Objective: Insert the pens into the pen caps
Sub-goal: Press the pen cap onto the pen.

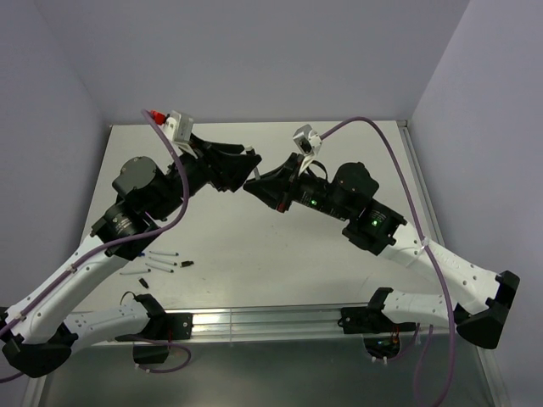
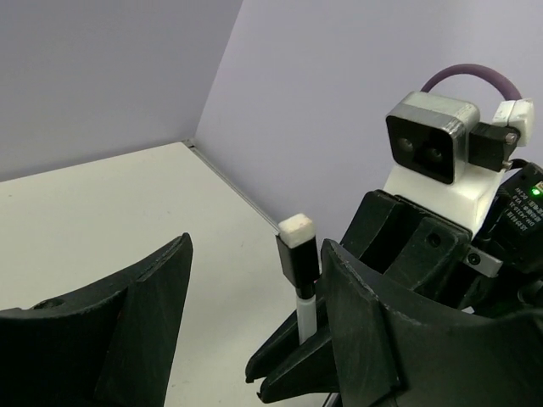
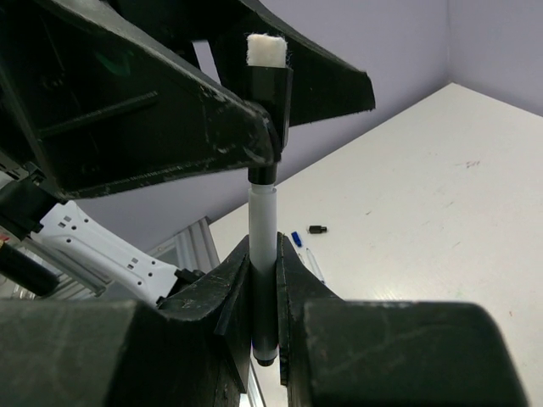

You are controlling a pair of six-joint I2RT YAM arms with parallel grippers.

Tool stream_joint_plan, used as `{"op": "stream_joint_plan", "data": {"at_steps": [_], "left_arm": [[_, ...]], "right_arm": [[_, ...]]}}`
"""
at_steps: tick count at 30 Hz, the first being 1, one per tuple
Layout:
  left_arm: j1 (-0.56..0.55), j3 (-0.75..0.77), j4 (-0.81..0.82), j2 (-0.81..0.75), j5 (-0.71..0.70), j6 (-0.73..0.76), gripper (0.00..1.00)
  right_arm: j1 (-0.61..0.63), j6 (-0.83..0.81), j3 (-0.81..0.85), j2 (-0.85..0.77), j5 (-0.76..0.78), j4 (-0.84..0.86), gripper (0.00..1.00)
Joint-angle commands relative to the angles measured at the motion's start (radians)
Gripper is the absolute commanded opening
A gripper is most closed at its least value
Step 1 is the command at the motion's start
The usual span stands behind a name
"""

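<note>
Lilac walls close in around a pale table (image 1: 254,254), and above its middle the two arms meet nose to nose, well clear of the surface. The right gripper (image 3: 263,248) has its jaws pressed onto the white barrel of a marker pen (image 3: 262,216), holding it upright. A black cap (image 3: 270,93) with a white end sits on the pen's upper end. The left gripper (image 2: 254,244) has its jaws spread wide to either side of that cap, one finger close against it and the other well apart, so it grips nothing. To my eye this is the capping step for this pen, nearly done: a narrow dark collar shows between cap and barrel, and I cannot tell whether the cap is pushed fully home. If it is not, the next move calls for a straight push along the barrel, then the arms drawing apart. Near the left arm's base, spare pens (image 1: 161,253) lie on the table with a small dark cap (image 1: 188,264) beside them, waiting for their turn.
</note>
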Motion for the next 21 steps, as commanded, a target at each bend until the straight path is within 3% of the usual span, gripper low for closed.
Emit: {"op": "stream_joint_plan", "data": {"at_steps": [1, 21], "left_arm": [[0.005, 0.059, 0.016, -0.007, -0.009, 0.005, 0.66], [0.011, 0.082, -0.003, 0.027, 0.035, -0.023, 0.54]], "right_arm": [[0.018, -0.027, 0.057, 0.008, 0.036, 0.008, 0.0], [0.034, -0.047, 0.071, 0.019, 0.077, -0.016, 0.0]]}}
